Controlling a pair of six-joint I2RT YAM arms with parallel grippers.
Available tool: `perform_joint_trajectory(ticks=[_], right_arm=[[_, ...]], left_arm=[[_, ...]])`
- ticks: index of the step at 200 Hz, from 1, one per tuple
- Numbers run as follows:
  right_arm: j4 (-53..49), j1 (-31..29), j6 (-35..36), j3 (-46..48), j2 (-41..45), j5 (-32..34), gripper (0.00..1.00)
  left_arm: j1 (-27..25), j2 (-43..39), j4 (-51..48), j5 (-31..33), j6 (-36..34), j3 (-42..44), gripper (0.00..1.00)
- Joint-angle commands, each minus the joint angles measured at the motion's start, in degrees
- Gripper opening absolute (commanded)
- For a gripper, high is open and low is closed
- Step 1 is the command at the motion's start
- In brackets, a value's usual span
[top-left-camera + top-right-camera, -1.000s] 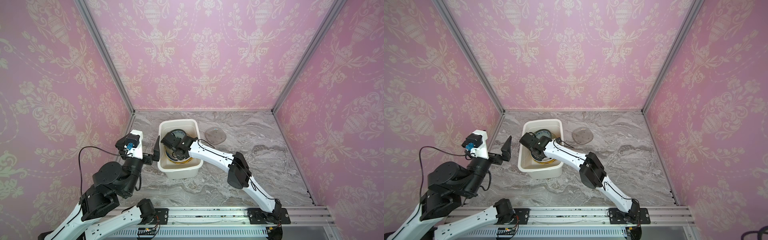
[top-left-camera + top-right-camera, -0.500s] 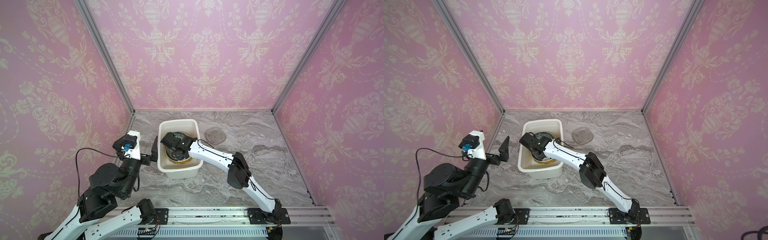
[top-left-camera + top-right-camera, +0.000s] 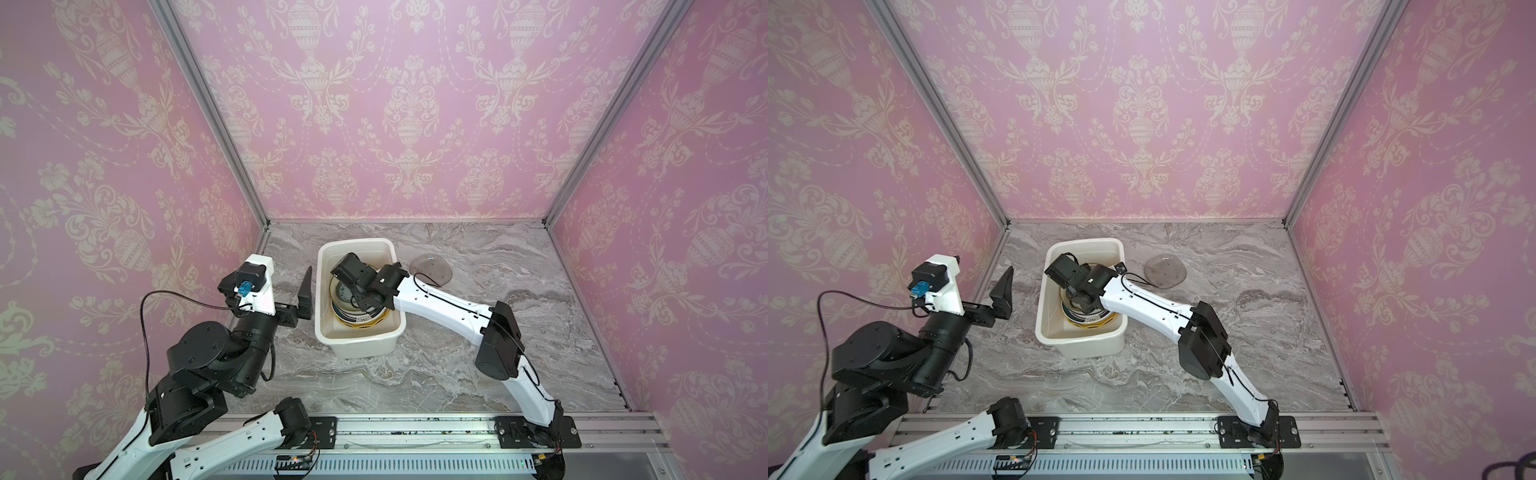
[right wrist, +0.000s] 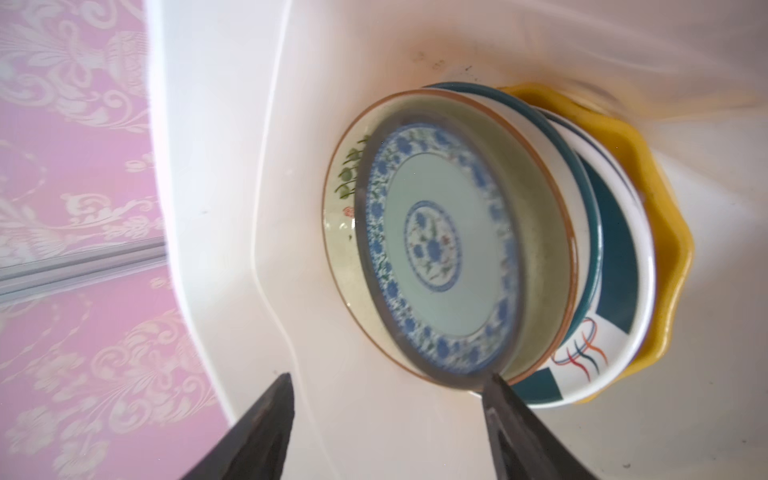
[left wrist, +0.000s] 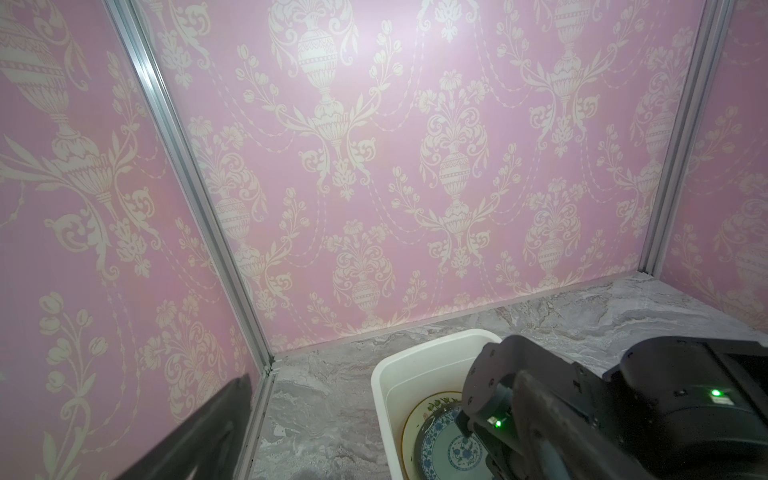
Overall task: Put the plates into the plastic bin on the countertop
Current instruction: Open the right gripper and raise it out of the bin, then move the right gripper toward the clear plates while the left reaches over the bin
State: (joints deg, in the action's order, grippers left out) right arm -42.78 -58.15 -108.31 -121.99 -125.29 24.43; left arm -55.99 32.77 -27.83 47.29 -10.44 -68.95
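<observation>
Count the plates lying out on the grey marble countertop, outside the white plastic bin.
1. A clear grey glass plate lies flat on the grey marble countertop, right of the white plastic bin's far corner in both top views. The arms may hide some surface.

light: bright, even | shadows: soft, faint | top views: sharp, edges bowed | right wrist view: plates (image 4: 436,249) blurred

Right arm (image 3: 440,301): white links, black joint housings, thin black cable along shell. Left arm (image 3: 199,353): same build; white camera mount (image 3: 262,291), blue connector (image 3: 244,287), looped black cable (image 3: 142,320).
</observation>
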Motion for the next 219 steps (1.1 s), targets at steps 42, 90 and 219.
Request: perform_joint_trajectory(ticks=[42,90,219], right_arm=[[12.7,2.5,5.9,14.3,10.8,-1.7,0.71],[17.5,9.0,27.5,28.1,27.6,-8.5,0.69],[-3.3,38.9,77.6,57.3,37.6,-43.2,0.63]], left_arm=[[0.4,2.9,-5.3,-0.4,6.7,-3.8,0.99],[0.3,8.6,-14.5,-7.5,10.7,-9.3,0.99],[6.1,36.1,-29.1,-45.0,35.1,-21.8,0.99]])
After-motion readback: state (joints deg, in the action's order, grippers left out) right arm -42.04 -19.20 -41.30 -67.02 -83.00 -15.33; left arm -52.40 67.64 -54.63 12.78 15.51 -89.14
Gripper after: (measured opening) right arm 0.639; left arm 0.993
